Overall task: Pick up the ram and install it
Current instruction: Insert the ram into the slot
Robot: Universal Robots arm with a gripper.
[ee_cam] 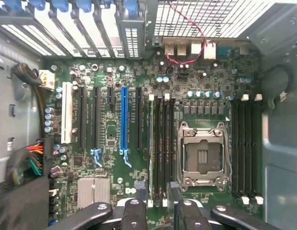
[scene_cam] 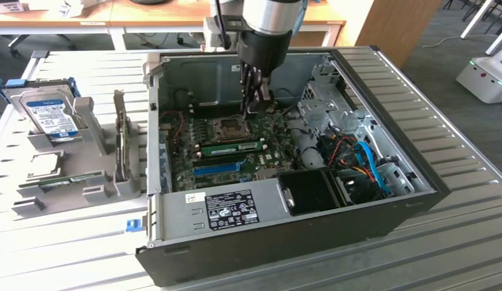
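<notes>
One arm (scene_cam: 271, 15) hangs straight down into the open computer case (scene_cam: 275, 242), which lies on its side on the slatted table (scene_cam: 461, 242). The wrist points squarely at the motherboard (scene_cam: 271, 160), and the gripper (scene_cam: 255, 108) is poised over the board's far half, by the case's rear wall.

The arm's upper part is cut off by the exterior view's top edge. There the dark fingers blend into the shadowed case, so their tips are hard to separate. In the wrist view the gripper (ee_cam: 157, 189) shows as black finger links cut by the frame, looking down on the CPU socket (ee_cam: 203, 153) and the blue slot (ee_cam: 123, 117).

The jaws stand a little apart with nothing between them, and they hold nothing. Whether a tip touches the board cannot be told.

The ram (scene_cam: 232, 147) stands on edge in a motherboard slot, between the CPU socket (scene_cam: 231, 128) and the blue slot (scene_cam: 219, 168), apart from the gripper.
</notes>
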